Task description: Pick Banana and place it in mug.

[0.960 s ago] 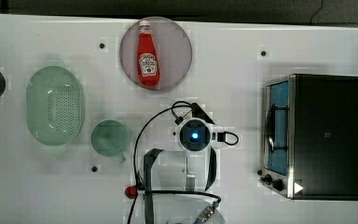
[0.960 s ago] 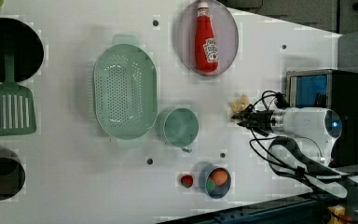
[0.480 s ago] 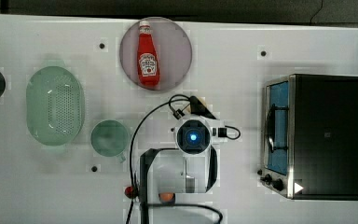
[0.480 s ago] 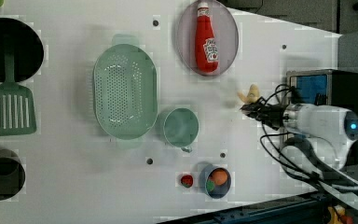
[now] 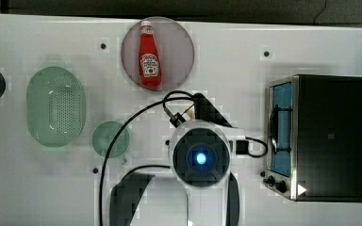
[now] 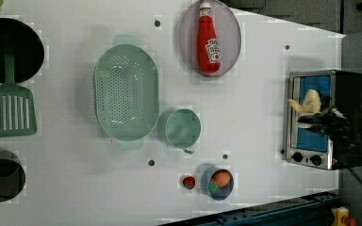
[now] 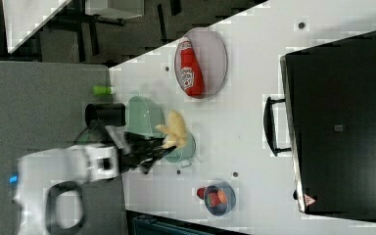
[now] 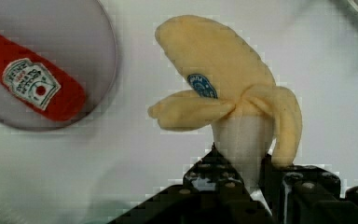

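Pale yellow banana point(image 8: 228, 70) with blue sticker, translucent teal mug point(image 5: 111, 139), red ketchup bottle point(image 5: 149, 56).

Banana point(image 8: 235, 88) base hidden between fingers point(image 8: 214, 179)

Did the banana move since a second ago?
Yes. In the left view the banana, held in the fingers, has gone toward the left view's right, away from the mug and over the toaster oven.

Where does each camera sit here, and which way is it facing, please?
Top view: overhead, straight down; wrist housing beside the mug.
Left view: high, looking down; gripper before the toaster oven.
Right view: high, opposite side; arm, gripper, banana.
Wrist view: along the fingers at the banana.
All share the ketchup bottle.
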`<state>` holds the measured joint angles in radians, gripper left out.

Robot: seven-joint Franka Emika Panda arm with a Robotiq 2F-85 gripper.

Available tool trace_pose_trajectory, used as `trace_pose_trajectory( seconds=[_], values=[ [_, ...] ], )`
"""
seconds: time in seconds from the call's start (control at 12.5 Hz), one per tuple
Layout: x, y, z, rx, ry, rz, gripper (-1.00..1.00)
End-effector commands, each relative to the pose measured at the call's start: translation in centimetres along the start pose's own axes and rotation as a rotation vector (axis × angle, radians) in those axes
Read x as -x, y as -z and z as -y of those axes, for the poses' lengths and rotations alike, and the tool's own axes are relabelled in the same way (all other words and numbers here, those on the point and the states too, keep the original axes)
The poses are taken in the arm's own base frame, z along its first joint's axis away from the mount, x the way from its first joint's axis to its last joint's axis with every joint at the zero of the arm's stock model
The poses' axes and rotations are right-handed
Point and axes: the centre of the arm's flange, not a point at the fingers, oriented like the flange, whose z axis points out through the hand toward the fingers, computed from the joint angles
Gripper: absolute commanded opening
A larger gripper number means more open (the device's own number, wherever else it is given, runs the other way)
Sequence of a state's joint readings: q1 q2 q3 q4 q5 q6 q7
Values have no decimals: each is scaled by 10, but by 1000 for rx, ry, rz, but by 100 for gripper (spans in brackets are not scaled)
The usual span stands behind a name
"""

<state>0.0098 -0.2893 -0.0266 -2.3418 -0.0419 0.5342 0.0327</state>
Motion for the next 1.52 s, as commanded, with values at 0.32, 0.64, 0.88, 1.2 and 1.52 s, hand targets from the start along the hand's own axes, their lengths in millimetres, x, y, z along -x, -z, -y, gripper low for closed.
trace_pose_trajectory(
  seconds=[0.32, 0.64, 0.88, 1.2, 1.52],
  values=[
    [95, 69, 85, 108, 1, 51, -53],
    [166, 41, 136, 89, -125, 131, -53],
    [189, -6, 162, 65, -188, 129, -53],
    [196, -84, 163, 36, -176, 81, -53],
    [205, -140, 152, 20, -256, 76, -53]
  ],
)
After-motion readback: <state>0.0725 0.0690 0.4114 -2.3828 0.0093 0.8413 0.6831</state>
